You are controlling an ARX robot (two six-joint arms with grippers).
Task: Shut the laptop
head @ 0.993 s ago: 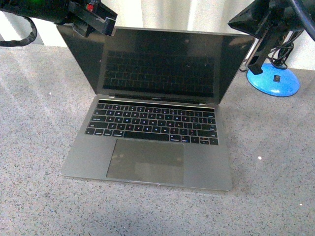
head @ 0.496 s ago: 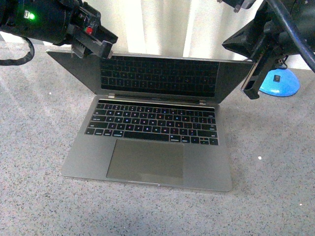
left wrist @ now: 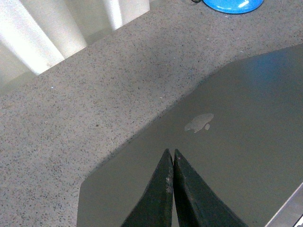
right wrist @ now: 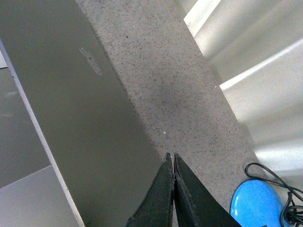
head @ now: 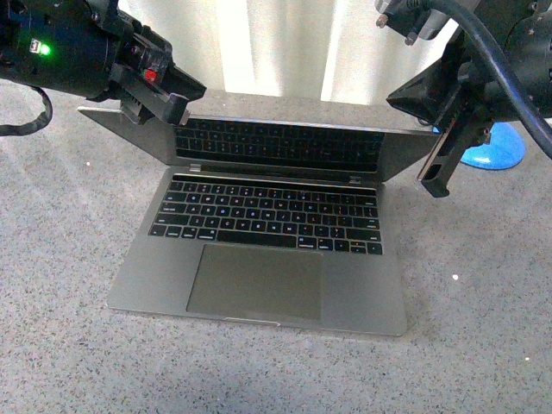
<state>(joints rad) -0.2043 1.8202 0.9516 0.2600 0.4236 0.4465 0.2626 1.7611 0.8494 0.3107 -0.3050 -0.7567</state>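
The grey laptop [head: 259,285] lies open on the speckled counter, its lid tilted far forward so only a narrow band of black screen [head: 276,145] shows above the keys. My left gripper [head: 177,108] is shut and rests on the lid's back near its left top corner. In the left wrist view the shut left gripper [left wrist: 170,152] lies on the grey lid just short of the pale apple logo [left wrist: 199,122]. My right gripper [head: 434,186] is shut at the lid's right end. In the right wrist view the right gripper [right wrist: 171,155] lies along the lid [right wrist: 71,94] edge.
A blue round lamp base [head: 496,147] with a black cable [right wrist: 284,189] stands on the counter behind the right arm. A white ribbed wall [head: 276,43] runs along the back. The lamp base [left wrist: 232,4] also shows in the left wrist view.
The lid has swung forward and down toward the keyboard, so less of the screen shows. Both shut grippers have come down and forward with it.
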